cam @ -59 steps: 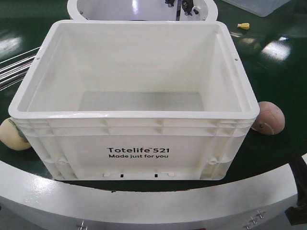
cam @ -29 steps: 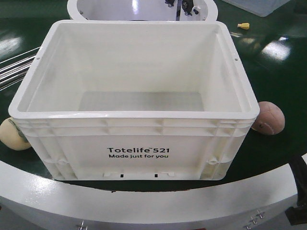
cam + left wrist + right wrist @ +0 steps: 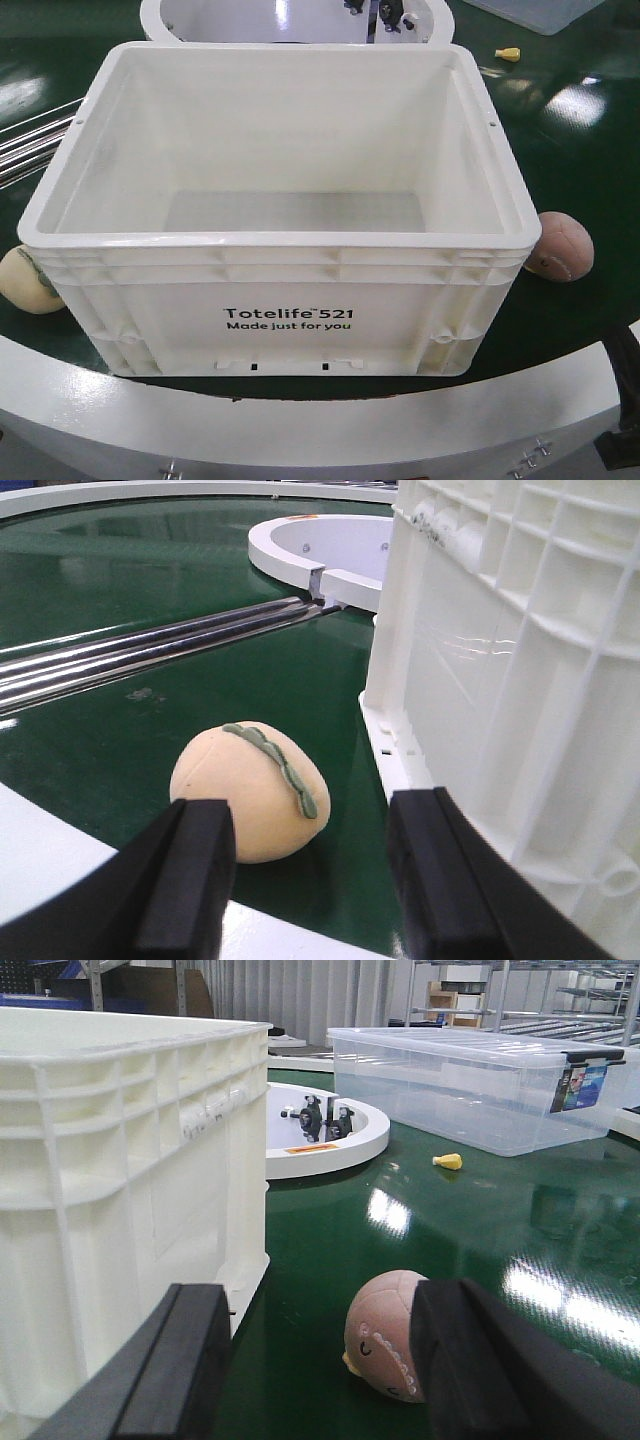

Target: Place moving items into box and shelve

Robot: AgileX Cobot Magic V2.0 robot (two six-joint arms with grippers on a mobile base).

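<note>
Table (image 3: 575, 150) is occupied at frame centre by empty box (image 3: 280, 300). Pinkish ball (image 3: 560, 246) is seen just beside its right wall, cream ball (image 3: 25, 282) at its lower-left corner. Left tool (image 3: 315, 875) and right tool (image 3: 320, 1360) are held apart, one ball framed by each, apparently for pickup.

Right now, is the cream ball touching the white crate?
Apart. The left wrist view shows a strip of green surface between the cream ball and the base of the white crate.
</note>
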